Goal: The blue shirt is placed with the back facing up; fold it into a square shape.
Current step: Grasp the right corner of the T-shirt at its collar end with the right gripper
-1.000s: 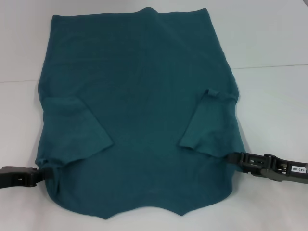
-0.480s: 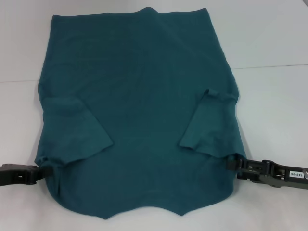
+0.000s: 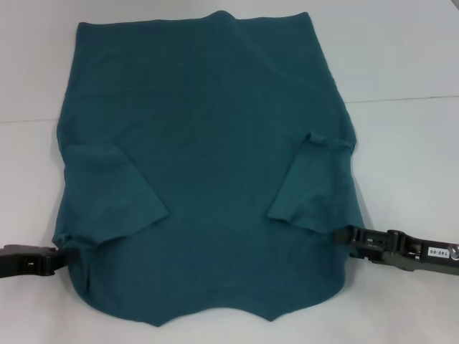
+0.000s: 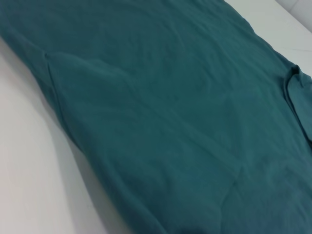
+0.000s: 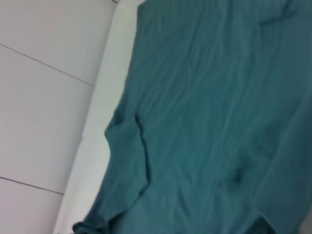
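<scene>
Where grippers meet blue shirt (image 3: pixel 208 165) edges.

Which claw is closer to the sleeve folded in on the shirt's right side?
The right claw. It sits at the blue shirt edge just below that folded sleeve. The left claw is at the opposite edge, across the whole shirt.

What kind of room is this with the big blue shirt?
Probably a robot lab or test bench, not a home. The blue shirt lies alone on a plain white table, and a black left gripper and right gripper touch its two side edges.
</scene>
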Controlling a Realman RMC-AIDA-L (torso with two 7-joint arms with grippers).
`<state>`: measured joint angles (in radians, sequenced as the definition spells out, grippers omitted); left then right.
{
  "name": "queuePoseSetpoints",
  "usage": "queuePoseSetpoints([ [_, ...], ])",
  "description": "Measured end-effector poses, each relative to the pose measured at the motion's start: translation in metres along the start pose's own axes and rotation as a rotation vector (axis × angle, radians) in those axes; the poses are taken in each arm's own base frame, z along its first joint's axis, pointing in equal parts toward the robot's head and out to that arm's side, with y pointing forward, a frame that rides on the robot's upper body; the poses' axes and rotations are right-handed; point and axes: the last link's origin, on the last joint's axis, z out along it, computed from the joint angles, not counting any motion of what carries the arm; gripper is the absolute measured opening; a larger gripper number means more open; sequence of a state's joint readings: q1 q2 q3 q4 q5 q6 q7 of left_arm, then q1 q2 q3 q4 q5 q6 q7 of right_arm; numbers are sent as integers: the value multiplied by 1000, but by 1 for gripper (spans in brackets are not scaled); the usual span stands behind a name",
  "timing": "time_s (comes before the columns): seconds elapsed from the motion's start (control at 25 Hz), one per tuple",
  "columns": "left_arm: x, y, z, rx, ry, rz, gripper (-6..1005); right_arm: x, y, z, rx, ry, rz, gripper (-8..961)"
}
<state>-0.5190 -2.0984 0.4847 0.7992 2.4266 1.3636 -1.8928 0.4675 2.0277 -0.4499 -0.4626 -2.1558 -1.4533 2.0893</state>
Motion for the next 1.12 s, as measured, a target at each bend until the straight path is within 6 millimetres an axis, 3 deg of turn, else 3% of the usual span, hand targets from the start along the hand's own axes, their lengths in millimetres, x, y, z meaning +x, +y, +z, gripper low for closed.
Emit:
queuePoseSetpoints([
  [0.52,-1,-1,0,2,3,3,28,-1,5,-14,-79,-69,27,869],
  [1.12,-2,0,0,-1,2,1,28,4,-5,-14,-3,-23,49,865],
])
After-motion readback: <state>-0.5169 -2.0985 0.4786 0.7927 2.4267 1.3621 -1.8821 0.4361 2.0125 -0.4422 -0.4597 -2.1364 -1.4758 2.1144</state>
